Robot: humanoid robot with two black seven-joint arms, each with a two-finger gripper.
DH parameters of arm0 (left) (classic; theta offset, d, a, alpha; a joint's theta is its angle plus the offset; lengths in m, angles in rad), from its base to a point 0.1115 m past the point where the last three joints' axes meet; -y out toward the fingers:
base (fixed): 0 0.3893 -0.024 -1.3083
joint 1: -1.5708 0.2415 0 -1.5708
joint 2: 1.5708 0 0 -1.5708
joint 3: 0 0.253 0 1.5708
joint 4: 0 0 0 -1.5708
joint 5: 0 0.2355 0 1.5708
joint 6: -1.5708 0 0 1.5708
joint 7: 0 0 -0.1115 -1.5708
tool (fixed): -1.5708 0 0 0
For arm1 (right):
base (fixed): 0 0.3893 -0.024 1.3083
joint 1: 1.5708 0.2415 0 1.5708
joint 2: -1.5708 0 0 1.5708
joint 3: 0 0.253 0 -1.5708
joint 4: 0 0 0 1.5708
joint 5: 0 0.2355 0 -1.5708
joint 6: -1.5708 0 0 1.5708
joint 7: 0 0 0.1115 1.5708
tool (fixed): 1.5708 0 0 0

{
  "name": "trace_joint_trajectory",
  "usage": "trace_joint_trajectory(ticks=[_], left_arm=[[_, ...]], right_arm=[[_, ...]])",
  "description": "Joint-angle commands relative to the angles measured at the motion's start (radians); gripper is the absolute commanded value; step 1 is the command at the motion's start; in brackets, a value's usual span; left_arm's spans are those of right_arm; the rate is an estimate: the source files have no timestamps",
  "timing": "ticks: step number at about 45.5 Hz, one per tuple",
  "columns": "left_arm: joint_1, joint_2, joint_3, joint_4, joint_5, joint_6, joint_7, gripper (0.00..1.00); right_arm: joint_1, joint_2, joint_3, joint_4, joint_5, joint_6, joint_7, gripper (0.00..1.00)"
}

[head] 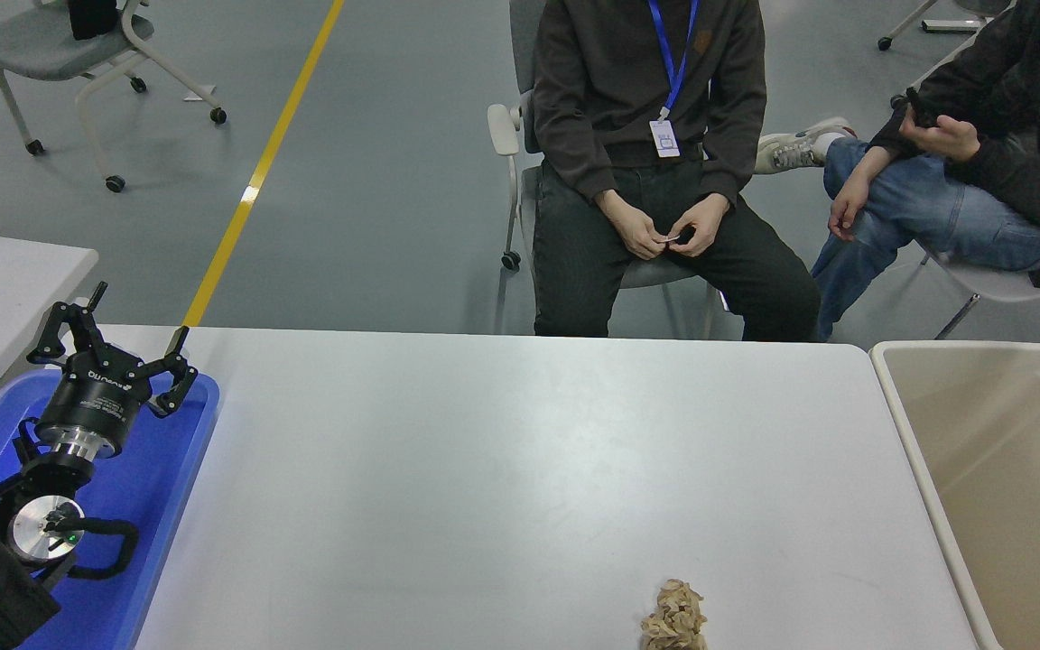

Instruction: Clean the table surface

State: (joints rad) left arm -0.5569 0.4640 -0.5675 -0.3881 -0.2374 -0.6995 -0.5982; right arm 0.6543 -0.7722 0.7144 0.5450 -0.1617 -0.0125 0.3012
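Table surface (502,469) fills the middle of the head view, its far edge running along the top and its rounded far right corner close beside a beige bin (1007,487). At the left edge lies a blue tray (154,487), and over it hangs the left gripper (114,348), fingers spread wide and holding nothing. Most of the white top lies bare and open. Near the front edge, right of centre, sits a crumpled tan wad (674,617), well apart from the bin. Beyond the far edge a person in dark clothes (651,162) sits on a chair, another person (962,181) further right. No right arm shows anywhere.
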Motion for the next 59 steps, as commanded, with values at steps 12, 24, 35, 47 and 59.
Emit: trace_joint_trajectory(ticks=[12,24,35,47,59], left_arm=[[0.000,0.001,0.000,0.000,0.000,0.000,0.000,1.00],[0.000,0.001,0.000,0.000,0.000,0.001,0.000,1.00],[0.000,0.001,0.000,0.000,0.000,0.000,0.000,1.00],[0.000,0.001,0.000,0.000,0.000,0.000,0.000,1.00],[0.000,0.001,0.000,0.000,0.000,0.001,0.000,1.00]], right_arm=[[-0.189,0.022,0.279,0.387,0.156,0.174,-0.027,1.00],[-0.352,0.178,0.405,0.585,0.140,0.190,-0.019,1.00],[-0.387,0.310,0.395,0.575,0.053,0.193,0.079,1.00],[-0.364,0.424,0.436,0.523,-0.090,0.117,0.098,1.00],[-0.324,0.462,0.441,0.458,-0.298,0.042,0.096,1.00]])
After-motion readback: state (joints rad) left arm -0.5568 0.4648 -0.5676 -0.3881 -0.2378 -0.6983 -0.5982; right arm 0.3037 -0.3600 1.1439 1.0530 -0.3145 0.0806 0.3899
